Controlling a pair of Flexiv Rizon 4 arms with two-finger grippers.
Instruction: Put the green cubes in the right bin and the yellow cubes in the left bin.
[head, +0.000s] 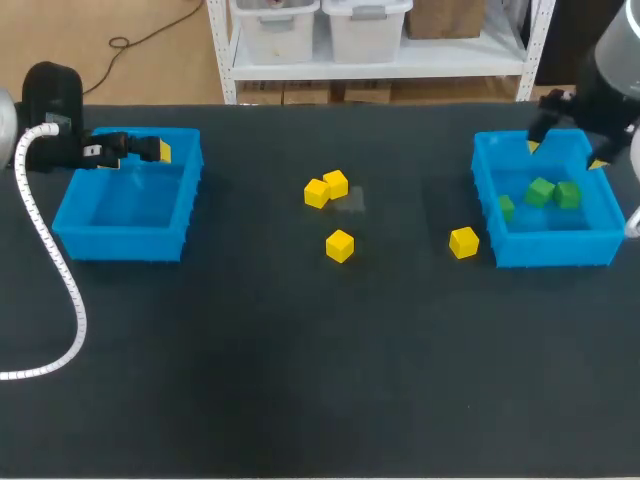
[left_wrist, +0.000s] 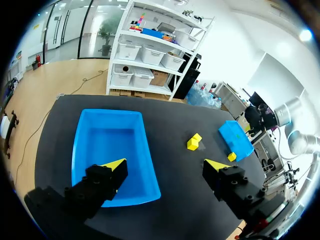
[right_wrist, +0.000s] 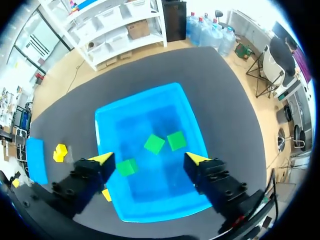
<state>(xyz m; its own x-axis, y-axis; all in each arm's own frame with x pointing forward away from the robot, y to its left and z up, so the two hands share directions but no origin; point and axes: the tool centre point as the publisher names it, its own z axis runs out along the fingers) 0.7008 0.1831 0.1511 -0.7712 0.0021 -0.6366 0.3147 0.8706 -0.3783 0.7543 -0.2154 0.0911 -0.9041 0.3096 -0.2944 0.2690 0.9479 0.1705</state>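
My left claw (left_wrist: 166, 164) hangs spread open above the left bin (head: 125, 243), near its far rim. My right claw (right_wrist: 148, 158) is likewise released, over the right bin (head: 555, 248), where three green cubes (head: 540, 191) lie on the floor just under and ahead of its fingers. Four yellow cubes (head: 317, 192) sit out on the desk (head: 250, 380), well apart from either claw: two touching near the middle, a third (head: 340, 245) nearer me, the fourth (head: 463, 242) just beside the right bin's outer wall.
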